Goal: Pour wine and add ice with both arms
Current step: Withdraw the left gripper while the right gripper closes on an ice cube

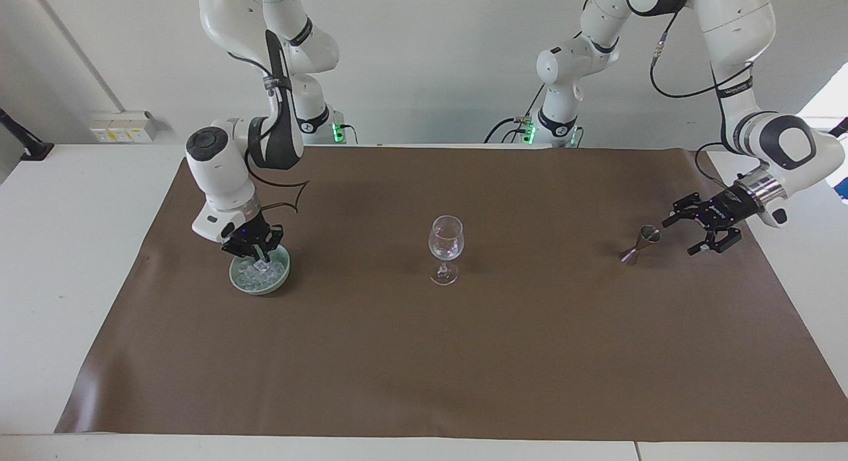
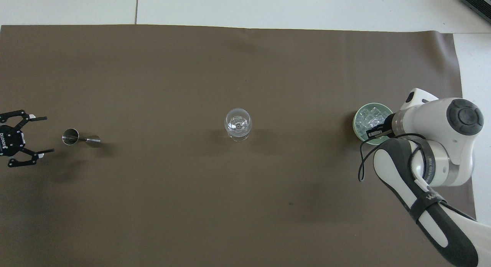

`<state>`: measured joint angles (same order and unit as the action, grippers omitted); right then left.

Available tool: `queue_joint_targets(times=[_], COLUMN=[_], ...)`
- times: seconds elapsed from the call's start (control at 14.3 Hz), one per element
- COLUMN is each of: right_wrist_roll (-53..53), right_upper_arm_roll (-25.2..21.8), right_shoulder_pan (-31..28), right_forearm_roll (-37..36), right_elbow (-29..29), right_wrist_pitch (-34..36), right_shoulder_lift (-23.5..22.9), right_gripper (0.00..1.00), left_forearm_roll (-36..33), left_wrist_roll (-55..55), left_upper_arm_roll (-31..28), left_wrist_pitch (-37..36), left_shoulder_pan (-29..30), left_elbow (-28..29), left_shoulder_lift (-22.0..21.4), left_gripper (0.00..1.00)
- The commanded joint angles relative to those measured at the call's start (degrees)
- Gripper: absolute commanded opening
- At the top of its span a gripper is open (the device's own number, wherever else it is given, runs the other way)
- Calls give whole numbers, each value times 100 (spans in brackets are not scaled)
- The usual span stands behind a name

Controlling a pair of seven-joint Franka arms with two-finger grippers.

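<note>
Facing view. A white bench point(image 1: 79, 262) is covered by a brown rectangular mat point(image 1: 424, 355). A clear stemmed wine glass point(image 1: 445, 248) stands upright at the middle of the mat. Toward the right arm's end, a pale green round ceramic bowl point(image 1: 260, 273) holds the ice point(image 1: 255, 271), a heap of small clear whitish cubes. The right pincer point(image 1: 260, 254) is lowered into the bowl with its fingertips drawn together on 1 cube of the ice. Toward the left arm's end, a small metal double-cone jigger point(image 1: 640, 244) is seen on the mat, upright. The left pincer point(image 1: 694, 230) hangs just beside the jigger, apart from it, with its fingers spread wide and nothing between them.

Overhead view. The wine glass point(image 2: 238, 124) is seen from above at the mat's centre, between the jigger point(image 2: 78, 137) and the bowl point(image 2: 360, 115), well apart from both. The left pincer point(image 2: 36, 136) is shown wide apart near the jigger. The right pincer point(image 2: 376, 132) is placed over the bowl, with its fingertips in the ice point(image 2: 367, 120).
</note>
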<state>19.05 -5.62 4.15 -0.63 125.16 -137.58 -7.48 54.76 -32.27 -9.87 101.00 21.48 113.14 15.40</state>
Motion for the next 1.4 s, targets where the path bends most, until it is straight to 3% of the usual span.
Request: queue_joint_targets(times=[0.0,0.07,0.14,0.21,0.28,0.35,0.56,0.98,1.33], right_wrist_roll=[37,37,37,28,-33,-85,-77,-16,142], right_upper_arm_roll=[26,26,26,26,26,26,26,26,26], right_shoulder_pan=[-28,-28,-28,-28,-28,-28,-28,33,-11], right_forearm_roll=[-42,-42,-42,-42,-42,-42,2,2,2], right_elbow=[26,26,26,26,26,0,-114,-123,-71], right_wrist_pitch=[3,20,20,38,99,187,197,-612,-341], right_shoulder_lift=[107,107,107,115,133,203,195,-96,-43], right_gripper=[3,5,17,43,82,94,97,88,76], left_forearm_roll=[-325,-482,-597,-659,-764,-1018,-1748,-2872,-4103], left_wrist_roll=[123,281,395,423,484,684,862,1785,2671], left_upper_arm_roll=[3,3,11,20,29,29,29,64,82], left_wrist_pitch=[-63,-63,-54,-37,16,94,490,702,352], left_shoulder_pan=[-38,-64,-82,-91,-222,-449,-1064,-1751,-2112], left_elbow=[-283,-327,-336,-336,-336,-345,-319,-363,-1143], left_shoulder_lift=[-63,-89,-185,-273,-370,-466,-897,-1512,-1636], left_gripper=[100,100,100,100,100,100,100,100,100])
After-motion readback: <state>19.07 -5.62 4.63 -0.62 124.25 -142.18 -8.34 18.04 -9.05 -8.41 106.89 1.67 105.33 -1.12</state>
